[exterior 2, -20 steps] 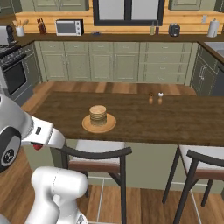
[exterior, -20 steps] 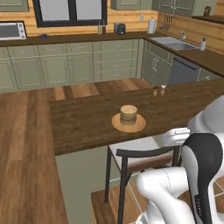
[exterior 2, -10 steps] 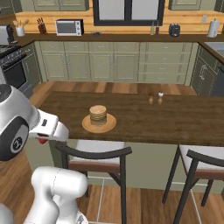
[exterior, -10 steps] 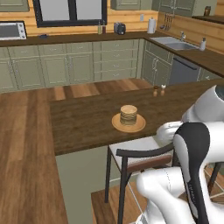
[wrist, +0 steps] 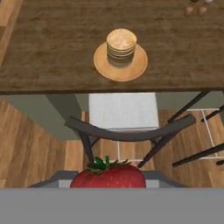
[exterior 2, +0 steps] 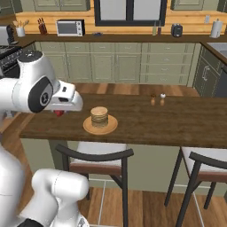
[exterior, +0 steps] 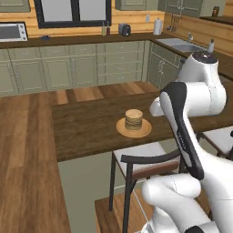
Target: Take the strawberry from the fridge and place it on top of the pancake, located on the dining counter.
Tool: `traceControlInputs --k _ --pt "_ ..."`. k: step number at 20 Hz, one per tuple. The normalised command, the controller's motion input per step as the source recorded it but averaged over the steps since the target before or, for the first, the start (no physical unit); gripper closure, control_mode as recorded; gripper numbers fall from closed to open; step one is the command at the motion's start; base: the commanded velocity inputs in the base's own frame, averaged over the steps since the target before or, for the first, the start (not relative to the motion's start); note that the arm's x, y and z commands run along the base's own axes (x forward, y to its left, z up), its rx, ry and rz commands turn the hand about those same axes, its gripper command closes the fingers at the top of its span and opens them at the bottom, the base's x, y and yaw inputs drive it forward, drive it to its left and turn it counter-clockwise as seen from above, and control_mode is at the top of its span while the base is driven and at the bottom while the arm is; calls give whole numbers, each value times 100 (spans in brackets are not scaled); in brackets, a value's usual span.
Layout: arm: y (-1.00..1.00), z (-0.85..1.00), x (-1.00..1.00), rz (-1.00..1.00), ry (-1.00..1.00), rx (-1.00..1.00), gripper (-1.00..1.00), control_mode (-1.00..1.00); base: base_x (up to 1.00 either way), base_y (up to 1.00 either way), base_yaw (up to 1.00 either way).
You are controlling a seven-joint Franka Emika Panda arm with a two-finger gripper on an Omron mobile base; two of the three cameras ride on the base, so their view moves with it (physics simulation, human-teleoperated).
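The dark wooden counter (exterior 2: 146, 122) carries a tan plate (exterior 2: 100, 127) with the pancake (exterior 2: 99, 115) stack, and farther along what look like two small shakers (exterior 2: 158, 99)

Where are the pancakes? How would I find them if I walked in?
Look at the long dark wooden dining counter with chairs tucked under it. Near the middle sits a flat round tan plate, and the pancake stack stands on it. The two little shakers farther along are much smaller.

The pancake (exterior 2: 99, 115) sits on a plate (exterior 2: 111, 127) on the counter (exterior 2: 177, 124); two shakers (exterior 2: 158, 99) stand far right, a chair (exterior 2: 95, 160) near.
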Motion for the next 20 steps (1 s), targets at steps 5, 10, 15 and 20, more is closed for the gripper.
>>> traceControlInputs --k 5,10,15,20 --pt "0 5 100 0 5 0 100 -100 0 0 0" --pt "1 -3 100 1 4 0 100 -100 0 0 0" --pt "0 -28 100 0 5 0 100 -100 0 0 0" --pt "0 -78 100 0 4 0 100 -100 0 0 0"
